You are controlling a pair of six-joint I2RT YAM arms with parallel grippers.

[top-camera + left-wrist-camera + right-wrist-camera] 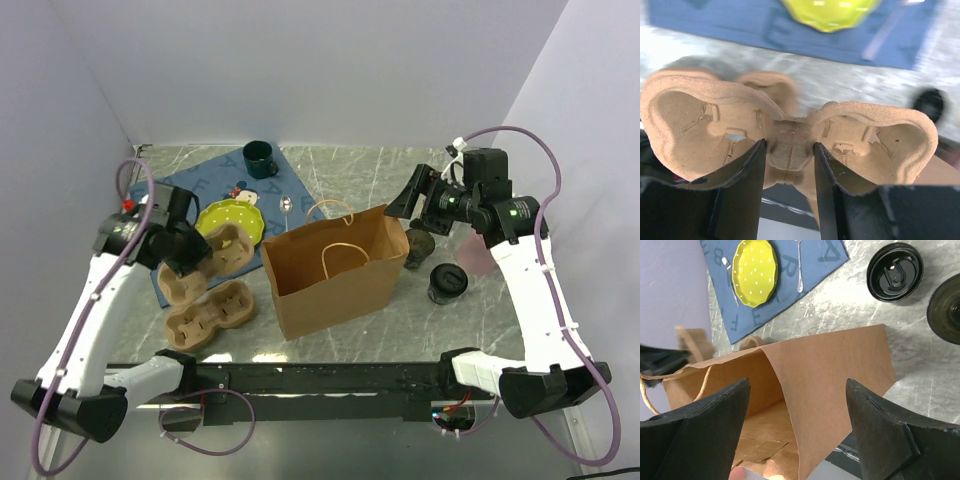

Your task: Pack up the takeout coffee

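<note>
1. Right gripper is hanging over the right end of the brown paper bag. Its fingers are spread wide with nothing between them. On my right wrist feed I'm looking at a slant into the bag and its open mouth.
2. The takeout coffee is standing upright on the table, just right of the bag and outside it, with its black lid on. Nothing is touching it.
3. A second dark cup sits right of the bag too, closer to the bag's far right corner.
4. Left gripper is off the bag's left end, clenched on a pulp cup carrier. On the left wrist feed the fingers pinch the narrow waist of the carrier between its two cup wells.
5. Another cup carrier lies flat on the table, left of the bag's near corner.
6. Beyond the bag's left end I've got a yellow plate and a spoon on a blue mat. A dark green mug stands farther back on that mat.
</note>
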